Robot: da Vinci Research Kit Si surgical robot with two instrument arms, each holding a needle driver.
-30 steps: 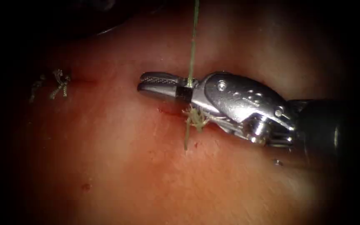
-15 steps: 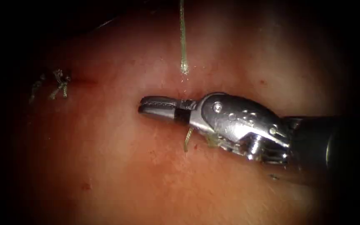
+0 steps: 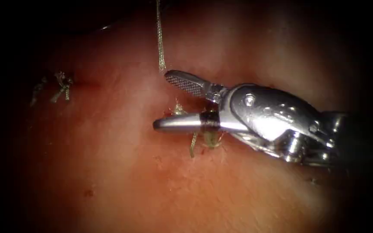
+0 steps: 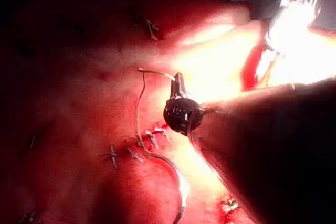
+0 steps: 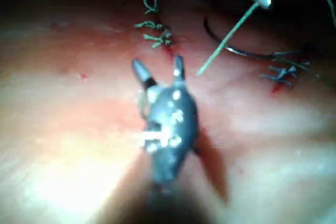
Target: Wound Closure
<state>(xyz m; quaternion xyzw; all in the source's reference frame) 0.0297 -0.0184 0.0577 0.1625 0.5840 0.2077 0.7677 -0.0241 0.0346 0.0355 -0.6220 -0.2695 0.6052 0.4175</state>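
Note:
My right tool (image 3: 161,99) comes in from the right and stands open over the cut, with nothing between its jaws. Under its lower jaw sits a knot (image 3: 210,138) with short tails (image 3: 192,149) on the tissue (image 3: 121,181). A loose strand of thread (image 3: 159,39) hangs from above, and its cut end stops just beside the upper jaw's tip. In the right wrist view my left tool (image 5: 262,1) is shut on that green thread (image 5: 228,35). The curved needle (image 4: 176,174) lies loose on the tissue, held by neither tool, also seen in the right wrist view (image 5: 236,51).
Finished stitches (image 3: 61,86) with short cut ends sit at the left end of the cut (image 3: 87,84). More stitches (image 4: 134,153) lie in a row near the needle. Small spots of red fluid (image 3: 88,193) dot the tissue.
The right tool was shut across the thread just above the knot; the strand has parted there. Its free end has risen and drifted left, and the right jaws have opened.

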